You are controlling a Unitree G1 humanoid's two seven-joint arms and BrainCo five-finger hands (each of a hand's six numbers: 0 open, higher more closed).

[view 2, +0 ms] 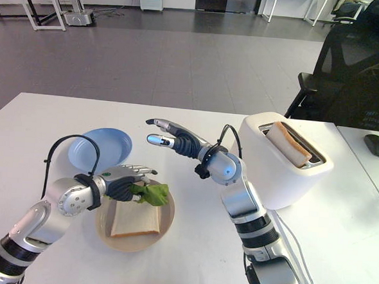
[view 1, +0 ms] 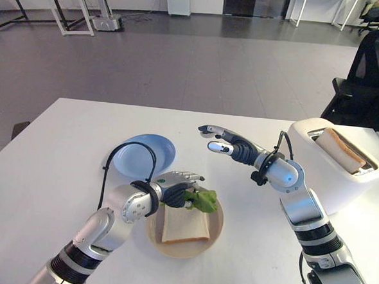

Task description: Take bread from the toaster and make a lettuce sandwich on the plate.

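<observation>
On the white table (view 1: 53,153), near its front edge, sits a tan plate (view 1: 219,218) with one bread slice (view 1: 185,228) lying flat on it. The left hand (view 1: 174,185) has a lettuce leaf (view 1: 203,199), held over the plate's far rim. The right hand (view 1: 224,141) hovers mid-table, fingers stretched out, holding nothing. By the right edge stands the white toaster (view 1: 341,190), a second slice (view 1: 341,150) poking up from its slot. A blue plate (view 1: 144,153) lies behind the left hand. The right eye view takes in a mouse (view 2: 373,144) beyond the toaster.
</observation>
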